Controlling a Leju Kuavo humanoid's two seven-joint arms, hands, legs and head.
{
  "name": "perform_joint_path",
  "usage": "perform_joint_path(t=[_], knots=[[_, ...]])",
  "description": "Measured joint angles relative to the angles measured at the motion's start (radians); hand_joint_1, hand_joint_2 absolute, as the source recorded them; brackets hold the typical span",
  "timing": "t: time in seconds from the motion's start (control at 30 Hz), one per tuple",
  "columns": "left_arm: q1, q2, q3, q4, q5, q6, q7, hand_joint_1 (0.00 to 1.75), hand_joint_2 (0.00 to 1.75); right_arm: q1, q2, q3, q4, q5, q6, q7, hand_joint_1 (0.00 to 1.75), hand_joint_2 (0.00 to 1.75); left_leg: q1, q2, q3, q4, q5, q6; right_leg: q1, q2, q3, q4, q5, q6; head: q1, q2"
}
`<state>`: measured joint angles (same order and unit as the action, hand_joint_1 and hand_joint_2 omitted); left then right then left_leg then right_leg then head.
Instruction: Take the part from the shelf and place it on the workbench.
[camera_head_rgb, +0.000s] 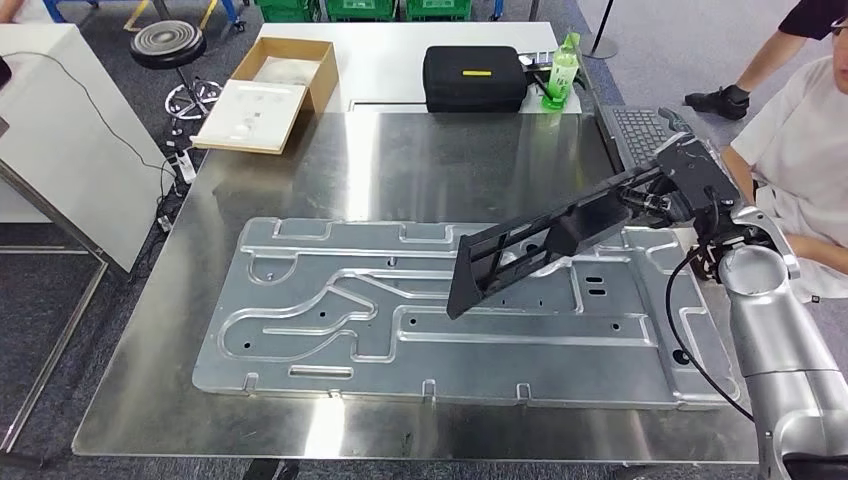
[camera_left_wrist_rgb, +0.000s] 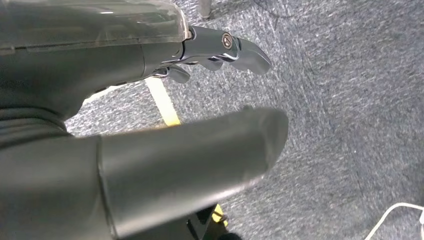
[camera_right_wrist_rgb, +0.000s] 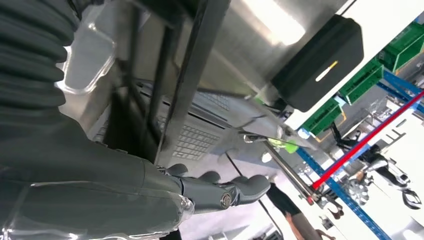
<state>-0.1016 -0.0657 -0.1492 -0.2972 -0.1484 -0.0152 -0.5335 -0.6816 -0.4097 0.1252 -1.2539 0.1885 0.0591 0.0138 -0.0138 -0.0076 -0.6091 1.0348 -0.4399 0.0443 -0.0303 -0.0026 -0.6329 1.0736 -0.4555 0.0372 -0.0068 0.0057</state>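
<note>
Part (camera_head_rgb: 545, 245): long black ribbed bar, in my right hand (camera_head_rgb: 690, 190) by its far-right end. It slants across the right half of the worktop (camera_head_rgb: 400, 165), free end lower, over the middle of the big stamped metal panel (camera_head_rgb: 330, 320). Can't tell if the low end touches the panel or hangs just above it. Right fingers (camera_right_wrist_rgb: 235, 187) are stretched out straight beside the part's end; in the right wrist view the black bar (camera_right_wrist_rgb: 187, 75) runs straight out past the hand.

Left hand (camera_left_wrist_rgb: 150, 130) hangs over grey carpet (camera_left_wrist_rgb: 340, 100) with a yellow floor line (camera_left_wrist_rgb: 162, 100). Fingers apart, nothing in them.

Panel lies flat, covers most of the worktop's near half. At the far edge: black case (camera_head_rgb: 474, 78), green bottle (camera_head_rgb: 562, 68) just right of it, open cardboard box (camera_head_rgb: 270, 92) to the left. Keyboard (camera_head_rgb: 640, 130) sits off the worktop's right edge, beyond my right hand. A person in a white top (camera_head_rgb: 795, 140) sits at the right, close to my right arm. Black stool (camera_head_rgb: 168, 45) far left on the floor.
</note>
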Motion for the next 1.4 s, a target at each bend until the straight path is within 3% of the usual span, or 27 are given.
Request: perform_joint_path(t=[0.13, 0.17, 0.23, 0.3, 0.33, 0.37, 0.47, 0.53, 0.63, 0.7, 0.77, 0.83, 0.87, 0.9, 0.93, 1.0, 1.13, 1.2, 1.23, 1.3, 1.33, 1.4], knots=[[0.001, 0.0, 0.003, 0.002, 0.0, 0.001, 0.001, 0.0, 0.0, -0.006, 0.003, 0.014, 0.01, -0.01, 0.009, 0.008, 0.0, 1.75, -0.001, 0.0, -0.011, 0.014, -0.011, -0.018, 0.004, 0.003, 0.0, -0.012, 0.001, -0.025, -0.001, 0.0], [0.001, 0.0, 0.003, 0.002, 0.0, 0.001, 0.001, 0.0, 0.0, -0.008, 0.003, 0.017, 0.01, -0.011, 0.012, 0.009, 0.0, 1.75, 0.001, 0.001, -0.02, 0.038, -0.028, -0.024, 0.003, 0.003, 0.001, -0.013, 0.002, -0.031, -0.001, 0.0], [0.001, 0.0, 0.004, 0.003, 0.0, 0.001, 0.001, 0.0, 0.0, -0.014, 0.003, 0.023, 0.013, -0.018, 0.024, 0.013, 0.0, 1.75, 0.006, 0.002, -0.067, 0.142, -0.085, -0.033, 0.004, 0.002, 0.002, -0.015, 0.002, -0.038, -0.001, 0.0], [0.003, -0.001, 0.004, 0.003, 0.0, 0.002, 0.001, 0.0, 0.0, -0.025, 0.003, 0.03, 0.023, -0.041, 0.063, 0.024, 0.0, 0.87, 0.009, 0.002, -0.125, 0.262, -0.128, -0.037, 0.007, 0.002, 0.002, -0.015, 0.001, -0.041, -0.001, 0.0], [0.003, -0.001, 0.004, 0.003, 0.0, 0.003, 0.001, 0.0, 0.0, -0.034, 0.001, 0.038, 0.032, -0.061, 0.099, 0.031, 0.0, 0.44, 0.01, 0.002, -0.138, 0.283, -0.125, -0.036, 0.008, 0.004, 0.002, -0.015, 0.001, -0.041, -0.001, 0.0], [0.003, -0.001, 0.004, 0.003, 0.0, 0.004, 0.001, 0.0, 0.0, -0.048, -0.003, 0.05, 0.044, -0.085, 0.143, 0.036, 0.0, 0.0, 0.01, 0.002, -0.131, 0.266, -0.103, -0.033, 0.009, 0.005, 0.003, -0.014, 0.001, -0.041, -0.001, 0.0], [-0.001, -0.001, 0.004, 0.003, -0.001, 0.005, 0.001, 0.0, 0.0, -0.114, -0.032, 0.1, 0.09, -0.165, 0.278, 0.04, 0.0, 0.0, 0.005, 0.001, -0.046, 0.079, -0.01, -0.017, 0.01, 0.008, 0.006, -0.014, 0.0, -0.038, -0.001, 0.0], [-0.004, -0.001, 0.005, 0.004, -0.002, 0.004, 0.001, 0.0, 0.0, -0.163, -0.057, 0.139, 0.125, -0.217, 0.353, 0.039, 0.0, 0.0, 0.0, 0.0, -0.016, 0.013, 0.003, -0.011, 0.01, 0.009, 0.005, -0.016, 0.001, -0.03, -0.001, 0.0], [-0.007, -0.001, 0.005, 0.004, -0.006, 0.002, 0.001, 0.0, 0.0, -0.228, -0.099, 0.21, 0.172, -0.309, 0.491, 0.051, 0.0, 0.0, -0.001, 0.0, -0.006, -0.006, 0.009, 0.001, 0.007, 0.008, 0.005, -0.016, -0.002, -0.013, -0.001, 0.0], [-0.011, -0.001, 0.006, 0.004, -0.011, -0.003, 0.001, 0.0, 0.0, -0.294, -0.143, 0.276, 0.205, -0.406, 0.612, 0.074, 0.0, 0.0, 0.002, 0.0, -0.001, -0.019, 0.018, 0.014, 0.008, 0.007, -0.021, 0.043, -0.041, -0.008, -0.001, 0.0], [-0.014, -0.002, 0.006, 0.004, -0.016, -0.007, 0.003, 0.0, 0.0, -0.369, -0.193, 0.356, 0.236, -0.517, 0.699, 0.104, 0.0, 0.0, 0.001, 0.0, -0.001, -0.021, 0.018, 0.02, 0.008, 0.007, -0.079, 0.164, -0.101, -0.006, 0.0, 0.0], [-0.015, -0.002, 0.006, 0.004, -0.018, -0.008, 0.004, 0.0, 0.0, -0.427, -0.234, 0.441, 0.255, -0.602, 0.726, 0.128, 0.0, 0.0, 0.001, 0.0, 0.0, -0.019, 0.016, 0.022, 0.008, 0.007, -0.12, 0.243, -0.119, -0.003, 0.0, 0.0], [-0.015, -0.004, 0.005, 0.004, -0.018, -0.008, 0.005, 0.0, 0.0, -0.445, -0.25, 0.476, 0.261, -0.626, 0.726, 0.134, 0.0, 0.0, 0.001, 0.0, 0.001, -0.017, 0.015, 0.021, 0.007, 0.006, -0.118, 0.235, -0.103, -0.002, 0.0, 0.0], [-0.015, -0.005, 0.005, 0.005, -0.018, -0.009, 0.006, 0.0, 0.0, -0.462, -0.263, 0.507, 0.264, -0.641, 0.724, 0.137, 0.0, 0.0, 0.002, 0.0, 0.002, -0.015, 0.013, 0.02, 0.006, 0.005, -0.097, 0.188, -0.071, -0.001, 0.0, 0.0], [-0.016, -0.005, 0.005, 0.005, -0.018, -0.009, 0.006, 0.0, 0.0, -0.478, -0.274, 0.531, 0.267, -0.653, 0.722, 0.139, 0.0, 0.0, 0.002, 0.0, 0.003, -0.011, 0.01, 0.018, 0.006, 0.002, -0.064, 0.118, -0.036, -0.002, 0.0, 0.0], [-0.018, -0.006, 0.004, 0.005, -0.018, -0.009, 0.007, 0.0, 0.0, -0.517, -0.295, 0.589, 0.272, -0.683, 0.719, 0.143, 0.0, 0.0, -0.002, 0.0, -0.001, -0.001, 0.002, 0.009, 0.009, 0.0, -0.01, 0.005, 0.006, -0.007, 0.0, 0.0], [-0.02, -0.006, 0.002, 0.006, -0.016, -0.009, 0.011, 0.0, 0.0, -0.587, -0.327, 0.707, 0.277, -0.757, 0.748, 0.164, 0.0, 0.0, -0.003, 0.001, -0.004, 0.005, -0.004, -0.004, 0.012, 0.003, 0.0, -0.021, 0.011, -0.022, -0.001, 0.0], [-0.021, -0.006, 0.001, 0.007, -0.015, -0.009, 0.015, 0.0, 0.0, -0.63, -0.34, 0.773, 0.278, -0.79, 0.753, 0.169, 0.0, 0.0, -0.001, 0.002, -0.018, 0.039, -0.031, -0.015, 0.009, 0.004, 0.001, -0.025, 0.013, -0.03, -0.001, 0.0], [-0.021, -0.006, 0.001, 0.007, -0.014, -0.009, 0.017, 0.0, 0.0, -0.648, -0.345, 0.803, 0.277, -0.795, 0.732, 0.156, 0.0, 0.0, 0.002, 0.003, -0.037, 0.083, -0.057, -0.021, 0.008, 0.003, 0.002, -0.026, 0.014, -0.034, -0.001, 0.0], [-0.021, -0.006, 0.0, 0.008, -0.01, -0.008, 0.019, 0.0, 0.0, -0.66, -0.353, 0.843, 0.276, -0.771, 0.644, 0.092, 0.0, 0.0, 0.009, 0.002, -0.089, 0.198, -0.111, -0.029, 0.009, 0.002, 0.002, -0.026, 0.014, -0.038, -0.001, 0.0], [-0.021, -0.007, 0.0, 0.009, -0.005, -0.008, 0.019, 0.0, 0.0, -0.651, -0.354, 0.855, 0.276, -0.737, 0.563, 0.034, 0.0, 0.0, 0.011, 0.002, -0.11, 0.242, -0.125, -0.031, 0.01, 0.001, 0.002, -0.026, 0.013, -0.04, -0.001, 0.0], [-0.018, -0.01, 0.0, 0.01, 0.002, -0.004, 0.016, 0.0, 0.0, -0.566, -0.325, 0.84, 0.249, -0.572, 0.271, -0.11, 0.0, 0.0, 0.015, 0.003, -0.106, 0.238, -0.099, -0.032, 0.012, 0.001, 0.007, -0.026, 0.012, -0.04, 0.0, 0.0]])
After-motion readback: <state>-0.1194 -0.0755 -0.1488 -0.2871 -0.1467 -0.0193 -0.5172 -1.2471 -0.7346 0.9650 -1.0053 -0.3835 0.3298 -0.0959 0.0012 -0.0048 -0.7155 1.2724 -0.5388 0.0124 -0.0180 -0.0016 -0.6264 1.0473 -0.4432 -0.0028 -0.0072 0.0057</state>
